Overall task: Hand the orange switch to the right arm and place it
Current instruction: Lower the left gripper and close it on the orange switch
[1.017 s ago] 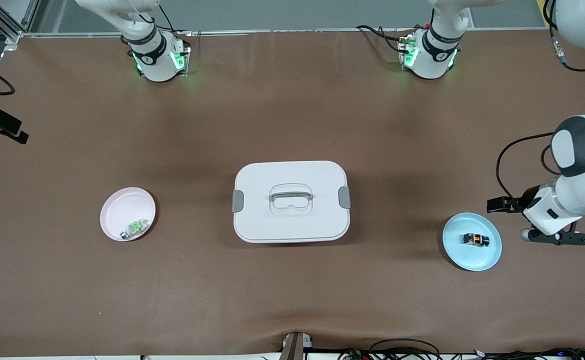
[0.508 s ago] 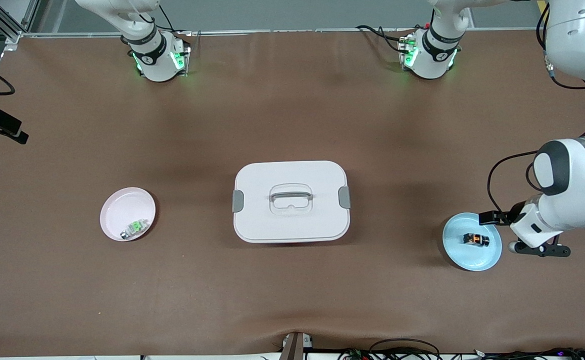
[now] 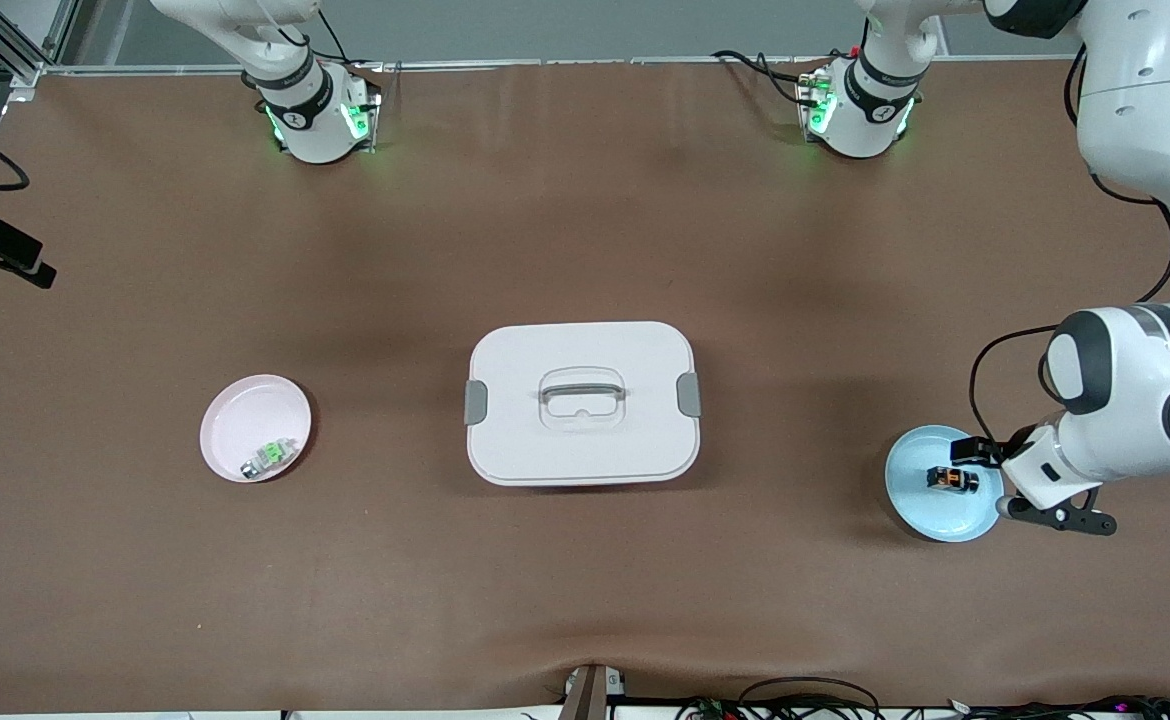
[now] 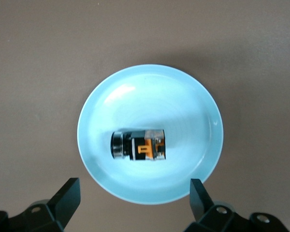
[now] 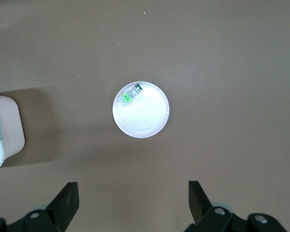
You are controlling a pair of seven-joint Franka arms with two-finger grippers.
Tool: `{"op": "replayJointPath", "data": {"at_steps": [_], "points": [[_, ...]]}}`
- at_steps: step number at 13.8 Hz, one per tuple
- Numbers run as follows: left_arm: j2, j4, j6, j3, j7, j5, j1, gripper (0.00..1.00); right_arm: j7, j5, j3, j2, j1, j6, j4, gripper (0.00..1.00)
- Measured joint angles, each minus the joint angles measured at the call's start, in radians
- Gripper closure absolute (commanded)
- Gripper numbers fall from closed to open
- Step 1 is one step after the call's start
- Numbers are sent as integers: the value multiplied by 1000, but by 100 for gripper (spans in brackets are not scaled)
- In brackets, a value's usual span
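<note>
The orange switch [image 3: 952, 479] lies on its side in a light blue plate [image 3: 935, 515] at the left arm's end of the table. In the left wrist view the switch [image 4: 138, 145] shows its orange face and metallic end in the middle of the plate [image 4: 150, 92]. My left gripper [image 3: 1023, 487] hovers over the plate's edge, open and empty [image 4: 135, 187], with the switch ahead of its fingertips. My right gripper [image 5: 133, 193] is open and empty, high over the right arm's end of the table; it is at the left edge of the front view.
A white lidded box [image 3: 582, 402] with a handle sits mid-table; its corner shows in the right wrist view [image 5: 0, 135]. A pink plate [image 3: 245, 410] toward the right arm's end holds a small green-and-clear component [image 3: 270, 455], also in the right wrist view [image 5: 130, 94].
My left arm has swung in toward the blue plate, and its gripper has moved from beside the plate to over its edge. The switch and the right arm have not moved.
</note>
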Motion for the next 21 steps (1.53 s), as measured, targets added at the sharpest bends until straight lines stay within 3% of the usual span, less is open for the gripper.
{"op": "replayJointPath", "data": {"at_steps": [16,21], "points": [[100,12,112,0,1,39,6,0,0,0,-1,0,-10,0,0,0],[118,11,112,-4,-1,-32,12,0,0,0,-1,0,-11,0,0,0]]}}
